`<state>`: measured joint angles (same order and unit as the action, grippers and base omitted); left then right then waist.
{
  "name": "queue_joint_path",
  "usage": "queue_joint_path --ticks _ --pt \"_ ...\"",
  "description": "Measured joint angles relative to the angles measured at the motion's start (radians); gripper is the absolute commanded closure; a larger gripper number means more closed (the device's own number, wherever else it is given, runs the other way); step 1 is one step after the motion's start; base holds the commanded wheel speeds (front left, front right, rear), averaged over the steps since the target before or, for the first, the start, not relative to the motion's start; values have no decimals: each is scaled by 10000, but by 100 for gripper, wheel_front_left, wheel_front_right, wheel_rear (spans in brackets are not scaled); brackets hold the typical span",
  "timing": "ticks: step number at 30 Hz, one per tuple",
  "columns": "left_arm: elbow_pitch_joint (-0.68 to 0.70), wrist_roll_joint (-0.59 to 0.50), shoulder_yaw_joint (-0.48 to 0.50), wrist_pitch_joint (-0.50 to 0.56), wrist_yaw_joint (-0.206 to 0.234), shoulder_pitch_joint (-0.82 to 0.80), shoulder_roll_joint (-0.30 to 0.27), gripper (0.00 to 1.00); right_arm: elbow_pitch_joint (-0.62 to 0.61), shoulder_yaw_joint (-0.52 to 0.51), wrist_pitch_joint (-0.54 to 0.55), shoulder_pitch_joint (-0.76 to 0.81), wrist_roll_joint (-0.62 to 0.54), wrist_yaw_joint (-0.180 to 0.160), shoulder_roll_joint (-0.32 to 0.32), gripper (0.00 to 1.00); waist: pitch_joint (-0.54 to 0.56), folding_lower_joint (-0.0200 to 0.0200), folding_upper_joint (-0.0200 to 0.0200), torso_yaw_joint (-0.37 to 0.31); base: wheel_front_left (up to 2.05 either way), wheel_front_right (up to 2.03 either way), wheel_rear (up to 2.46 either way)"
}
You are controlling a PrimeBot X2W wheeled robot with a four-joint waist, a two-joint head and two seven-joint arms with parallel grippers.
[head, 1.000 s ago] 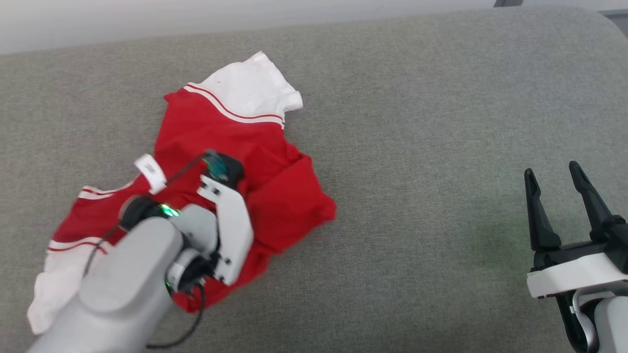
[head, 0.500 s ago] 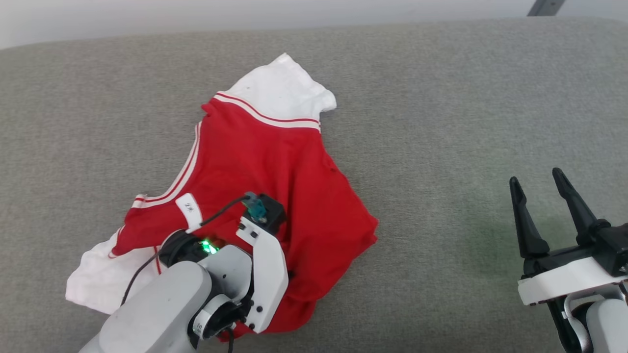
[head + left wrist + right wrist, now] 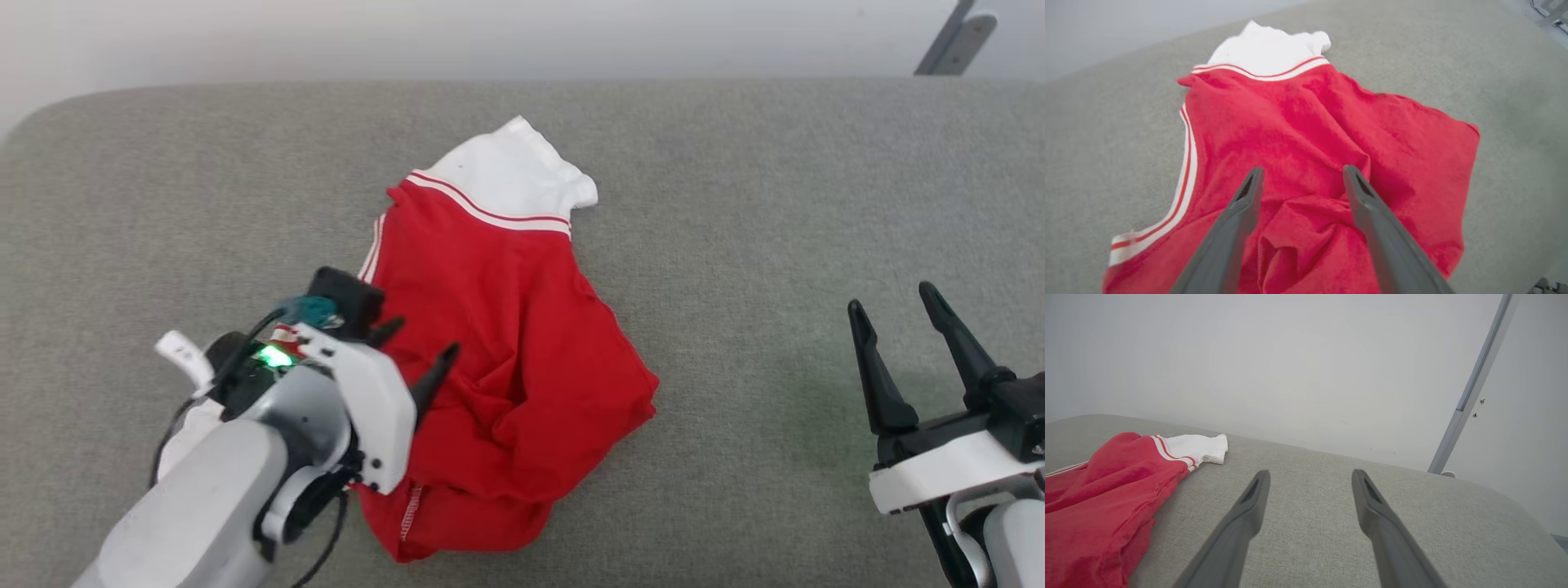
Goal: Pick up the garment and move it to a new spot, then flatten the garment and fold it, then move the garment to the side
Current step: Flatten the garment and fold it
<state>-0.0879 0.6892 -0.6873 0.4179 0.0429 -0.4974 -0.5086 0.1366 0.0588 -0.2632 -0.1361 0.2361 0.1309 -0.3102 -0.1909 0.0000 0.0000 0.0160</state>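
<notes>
Now the garment lies rumpled on the grey cushion, left of centre in the head view. 1 white sleeve is spread at its far end, and red cloth is bunched in folds nearer the robot. The left gripper sits over its near-left part, 2 fingers spread apart with nothing pinched between them. The left wrist view brings this close: the fingers above a knot of creases, and the striped trim along the garment's left edge. The right gripper is well apart at the lower right, jaws wide and empty over bare cushion. Its wrist view adds the pale wall and a slanted grey bar, with the garment low at the left.
</notes>
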Motion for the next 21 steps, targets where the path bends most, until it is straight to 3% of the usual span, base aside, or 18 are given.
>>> queue_joint_path --ticks 10,17,21 --pt "-616 -443 1124 -3787 58 1008 -548 0 92 130 0 129 2 0 -186 0 457 0 0 480 0 0 0" --pt "-1162 -426 1864 -6021 286 1801 -412 0 257 433 0 -75 228 0 -529 0 515 0 0 1027 0 0 0" --pt "-1425 -397 2194 -6638 366 2173 -142 0 500 665 0 -422 414 0 -828 0 456 0 0 1395 0 0 0"
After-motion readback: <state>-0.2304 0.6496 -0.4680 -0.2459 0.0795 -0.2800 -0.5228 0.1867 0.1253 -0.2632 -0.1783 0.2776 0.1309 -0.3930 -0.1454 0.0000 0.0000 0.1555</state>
